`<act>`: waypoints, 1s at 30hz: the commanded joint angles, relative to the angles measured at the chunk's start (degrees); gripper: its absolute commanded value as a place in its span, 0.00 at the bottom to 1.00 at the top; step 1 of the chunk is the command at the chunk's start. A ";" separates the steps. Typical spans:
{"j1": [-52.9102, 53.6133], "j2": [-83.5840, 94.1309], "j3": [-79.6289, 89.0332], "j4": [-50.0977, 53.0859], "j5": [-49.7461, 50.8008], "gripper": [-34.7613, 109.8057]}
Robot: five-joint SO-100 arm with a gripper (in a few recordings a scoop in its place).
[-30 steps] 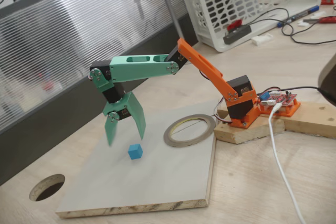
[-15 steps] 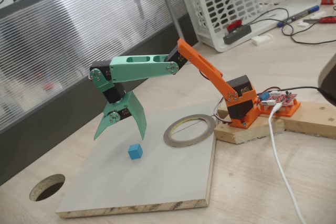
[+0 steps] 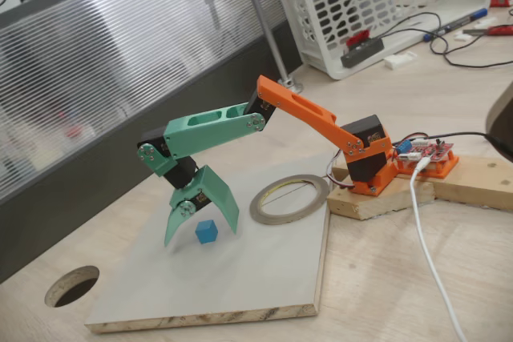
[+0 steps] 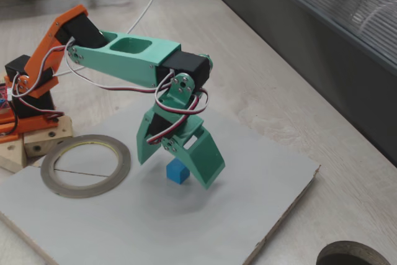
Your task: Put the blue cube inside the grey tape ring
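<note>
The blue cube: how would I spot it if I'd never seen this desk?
Find the pale board lying on the wooden desk, with the orange and green arm reaching over it. The blue cube sits on that board between the open green fingers of the hand. It is the only bright blue block there, far smaller than the flat grey tape ring beside it.

Arm bent low, green gripper spread wide

Orange upper link slopes up from the base; the green forearm runs down to the black wrist, and the gripper points downward, jaws parted, tips near the surface
</note>
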 commanded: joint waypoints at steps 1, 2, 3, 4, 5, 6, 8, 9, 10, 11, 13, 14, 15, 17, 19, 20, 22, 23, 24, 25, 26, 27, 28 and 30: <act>-0.79 1.76 -0.79 1.14 0.62 0.95; -0.79 1.93 -0.79 1.14 0.62 0.95; -0.79 1.93 -0.79 1.14 0.62 0.95; -0.79 2.02 -0.79 1.14 0.62 0.95; -0.79 2.02 -0.79 1.14 0.62 0.95; -0.79 2.02 -0.79 1.14 0.62 0.95; -0.79 2.02 -0.79 1.14 0.62 0.95; -0.79 2.02 -0.79 1.05 0.70 0.95; -0.79 2.02 -0.79 1.05 0.70 0.95; -1.05 2.02 -0.79 1.05 0.62 0.95; -0.88 2.02 -0.70 0.97 0.44 0.95; -0.88 2.02 -0.70 0.97 0.35 0.95; -0.79 2.02 -0.70 0.97 0.35 0.95; -0.79 2.02 -0.70 0.88 0.26 0.95; -0.79 1.85 -0.70 -0.26 0.26 0.95; -0.79 1.76 -0.70 -1.23 0.26 0.95; -0.79 1.85 -0.70 -3.43 0.26 0.92; -0.79 1.93 -0.70 -4.22 0.26 0.89; -0.79 2.02 -0.62 -4.75 0.26 0.86; -0.79 2.02 -0.35 -4.92 0.26 0.83; -0.79 2.11 0.18 -4.92 0.44 0.80; -0.79 2.11 0.79 -4.92 0.62 0.77; -0.79 2.11 1.23 -4.92 0.70 0.74; -0.79 2.11 1.41 -5.01 0.70 0.67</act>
